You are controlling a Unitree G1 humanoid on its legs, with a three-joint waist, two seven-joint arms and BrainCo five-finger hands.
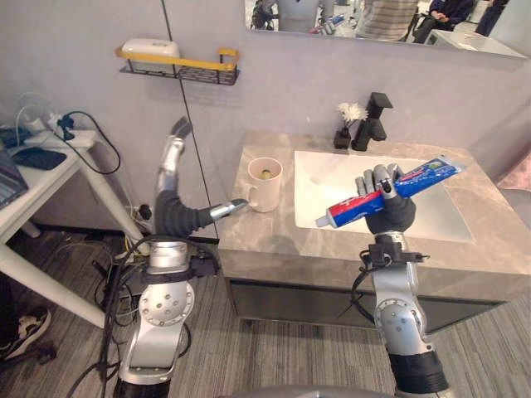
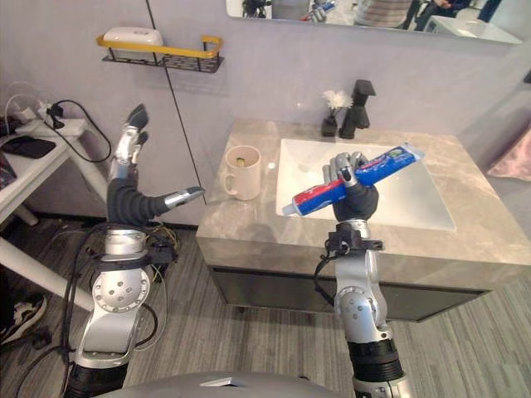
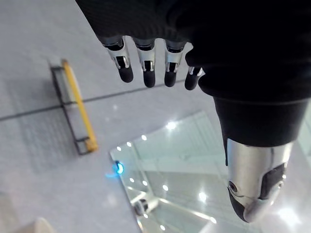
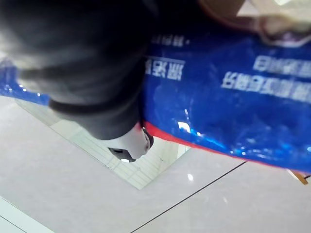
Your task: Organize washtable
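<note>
Gripping the toothpaste tube [image 1: 427,176] in the curled right hand [image 1: 390,209], lifted over the sink [image 1: 431,222], clear of the counter [image 1: 265,239]. Held slanted, cap end toward 8 o'clock, probably for easy carrying to the mug [image 1: 265,184] at 9 o'clock of the sink. Spreading the left hand [image 1: 174,203] wide and empty at 9 o'clock of the mug, perhaps only waiting.

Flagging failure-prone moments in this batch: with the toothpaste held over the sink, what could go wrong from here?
1. The right hand grips the toothpaste tube near its middle, slanted above the sink; a loose grip could drop it into the basin.
2. If the tube is meant for the cup, its length might tip the cup, since the open left hand is raised beside the counter, not steadying it.
</note>
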